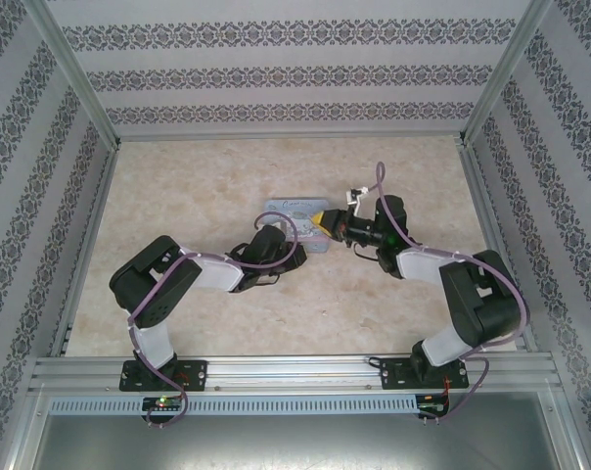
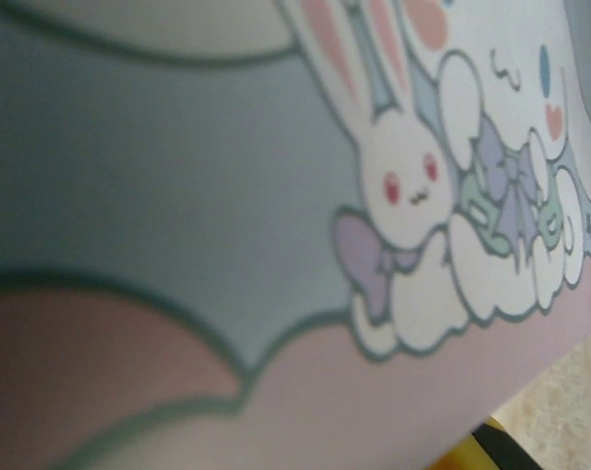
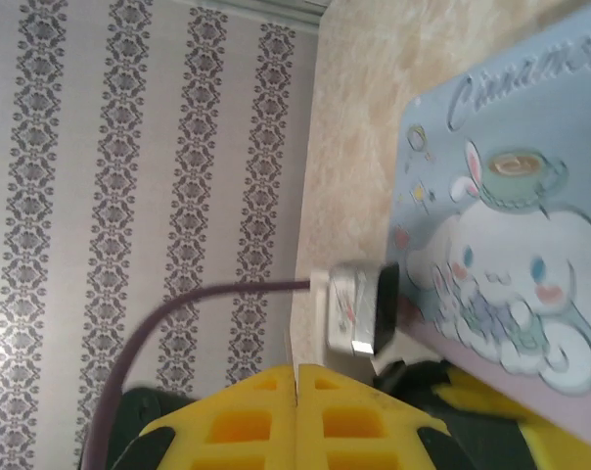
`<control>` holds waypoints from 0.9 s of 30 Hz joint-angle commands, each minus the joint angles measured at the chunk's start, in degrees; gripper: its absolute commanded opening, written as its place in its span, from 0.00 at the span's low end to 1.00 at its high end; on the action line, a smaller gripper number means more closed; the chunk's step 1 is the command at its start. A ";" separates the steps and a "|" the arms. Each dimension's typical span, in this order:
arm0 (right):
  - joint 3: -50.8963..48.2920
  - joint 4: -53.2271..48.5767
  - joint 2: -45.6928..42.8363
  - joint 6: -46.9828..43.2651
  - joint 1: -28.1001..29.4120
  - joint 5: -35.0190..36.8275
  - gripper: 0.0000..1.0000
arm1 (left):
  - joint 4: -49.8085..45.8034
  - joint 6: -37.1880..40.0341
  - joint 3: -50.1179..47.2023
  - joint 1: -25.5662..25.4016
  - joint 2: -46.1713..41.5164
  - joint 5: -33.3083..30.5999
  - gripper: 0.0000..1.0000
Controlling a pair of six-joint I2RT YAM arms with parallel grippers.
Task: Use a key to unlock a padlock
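Padlock I cannot pick out. I judge it sits at the edge of the cartoon-printed tin box (image 3: 511,196), in the gap between my two pincers and hidden by them. My right pincer (image 3: 295,384) is clenched, with its yellow fingertips pressed together. The tin's corner is just ahead of it and to its right. Whether the key is pinched in that seam is too small to tell. My left pincer (image 1: 279,241) is tight against the tin from the opposite side, and I cannot tell if it is clenched or released.

The risk I see is working blind. A thrust off the keyhole would likely shove the lock aside or skid the tin over the surface (image 3: 359,117). A thin key gripped crooked could also twist out. The left arm's wrist camera (image 3: 359,308) and its purple cable (image 3: 207,297) hang right ahead of the right pincer and crowd its approach, so the two arms could collide.
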 commanded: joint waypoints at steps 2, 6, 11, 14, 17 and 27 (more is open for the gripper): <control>-6.18 -1.12 -3.74 -4.03 -1.28 -2.43 0.00 | -1.74 -3.52 -0.60 1.37 -1.99 4.62 0.00; -11.09 -1.04 -6.56 -6.54 -1.83 -4.42 0.00 | -2.62 -4.30 0.01 2.16 -2.56 6.90 0.00; -14.34 -1.11 -7.85 -9.77 -2.05 -7.32 0.00 | -1.96 -6.68 0.27 3.65 -2.94 10.25 0.00; -16.34 -1.29 -7.24 -11.23 -2.18 -7.88 0.00 | -1.46 -7.73 0.50 4.28 -3.15 12.01 0.00; -17.15 -0.86 -5.45 -12.11 -2.50 -7.87 0.00 | -3.28 -7.83 1.38 4.50 -3.62 12.73 0.00; -16.74 1.74 3.34 -10.75 -2.30 -2.10 0.00 | -7.87 -6.18 3.80 4.49 -2.94 12.48 0.00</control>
